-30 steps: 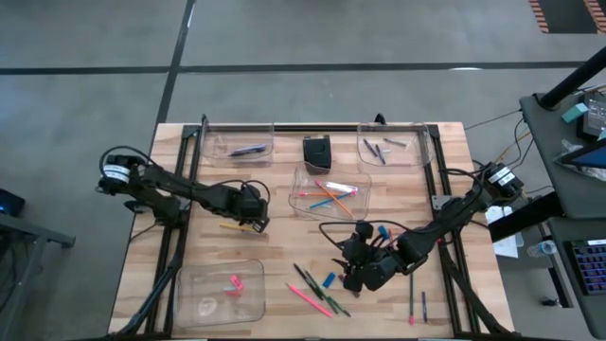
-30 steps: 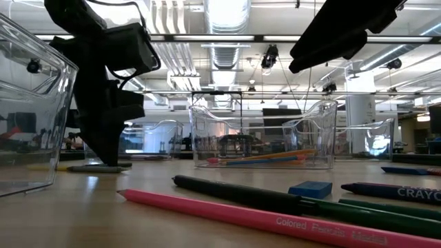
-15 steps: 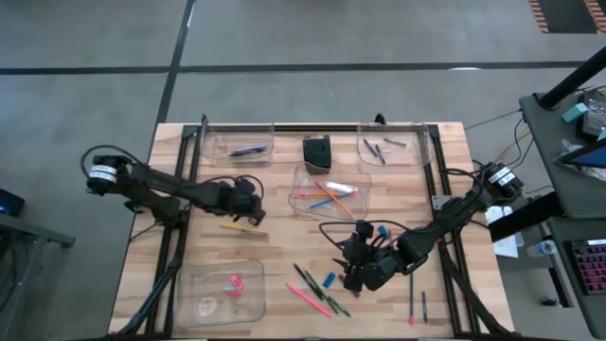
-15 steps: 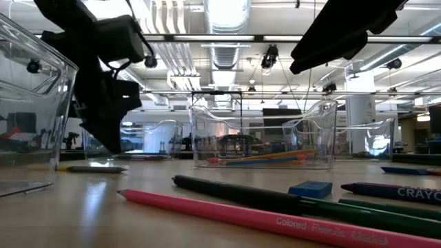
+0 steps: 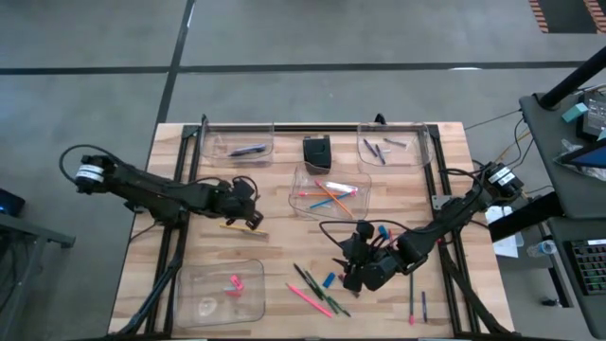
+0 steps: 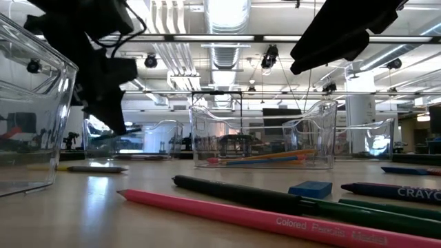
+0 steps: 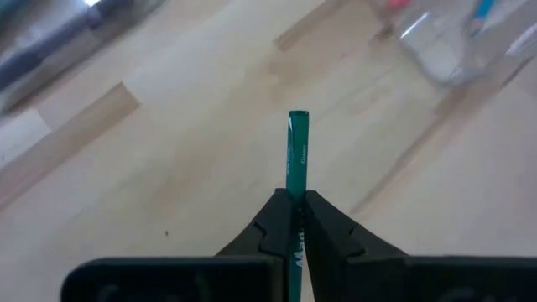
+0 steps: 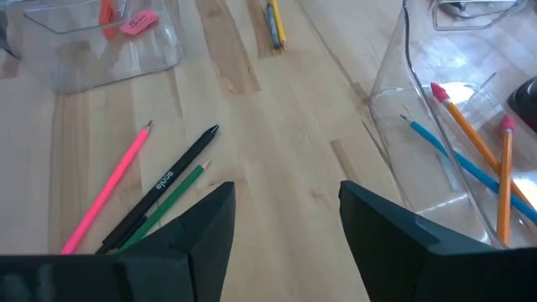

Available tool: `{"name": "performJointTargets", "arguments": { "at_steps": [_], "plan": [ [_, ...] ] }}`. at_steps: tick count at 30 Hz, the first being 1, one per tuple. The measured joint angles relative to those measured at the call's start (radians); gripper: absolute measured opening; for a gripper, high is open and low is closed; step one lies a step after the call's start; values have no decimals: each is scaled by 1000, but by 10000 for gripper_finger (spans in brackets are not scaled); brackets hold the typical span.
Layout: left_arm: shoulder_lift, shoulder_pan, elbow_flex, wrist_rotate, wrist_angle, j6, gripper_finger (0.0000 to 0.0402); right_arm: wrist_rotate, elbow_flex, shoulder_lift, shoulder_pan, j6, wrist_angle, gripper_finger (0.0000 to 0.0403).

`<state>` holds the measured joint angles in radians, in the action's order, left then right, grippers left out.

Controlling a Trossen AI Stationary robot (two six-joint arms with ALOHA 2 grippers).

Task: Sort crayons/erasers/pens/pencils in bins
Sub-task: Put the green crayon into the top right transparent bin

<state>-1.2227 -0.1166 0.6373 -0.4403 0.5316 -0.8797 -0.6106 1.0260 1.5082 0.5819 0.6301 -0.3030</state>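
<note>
My left gripper [image 7: 296, 200] is shut on a green pencil [image 7: 298, 147] and hangs above the table's left half [image 5: 252, 210], just past a yellow pencil [image 5: 241, 227] lying flat on the wood. My right gripper [image 8: 285, 226] stands open and empty above the loose pile near the front, where a pink pencil [image 8: 109, 189], a black pen [image 8: 168, 180], a second green pencil [image 8: 172, 201] and a blue eraser [image 5: 329, 279] lie. Four clear bins stand around: far left [image 5: 213, 150] with a dark pen, far right [image 5: 417, 152] with crayons, middle [image 5: 301, 180] with pencils, near left [image 5: 189, 284] with pink erasers. My left gripper pinches the green pencil between its two fingertips [image 7: 296, 186]. The pencil runs along the fingers, and its flat end [image 7: 299, 117] sticks out ahead of them. The fingers slant downward. The pencil is lifted clear of the table.
A small black box [image 5: 317, 150] stands between the two far bins. Two dark sticks [image 5: 417, 305] lie near the front right. A blue eraser [image 6: 310, 189] and a dark crayon [image 6: 393, 191] lie in the near foreground of the low view. Bare wood shows between the left bins.
My left gripper has risen off the table beside the yellow pencil and drawn slightly toward the left edge, tipping closer to level. It carries the green pencil up clear of the wood. The yellow pencil has stayed where it lay.
</note>
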Motion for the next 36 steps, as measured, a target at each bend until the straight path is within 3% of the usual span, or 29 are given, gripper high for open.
{"name": "performJointTargets", "arguments": {
  "at_steps": [7, 13, 21, 28, 36],
  "plan": [
    [89, -69, 1, -67, -23, 28, 2, 0, 0, 0, 0, 1, 2, 203],
    [118, -132, -2, -64, -239, 194, 2, 6, 0, -1, 2, -20, 24, 203],
    [117, -177, -1, 25, -460, 372, 1, 114, -1, -2, 37, -149, 205, 189],
    [99, -232, 5, 152, -618, 524, 1, 105, -2, -16, 38, -274, 352, 152],
    [46, -276, 59, 168, -653, 578, 1, 51, -2, -16, -26, -376, 538, 133]
  ]
}}
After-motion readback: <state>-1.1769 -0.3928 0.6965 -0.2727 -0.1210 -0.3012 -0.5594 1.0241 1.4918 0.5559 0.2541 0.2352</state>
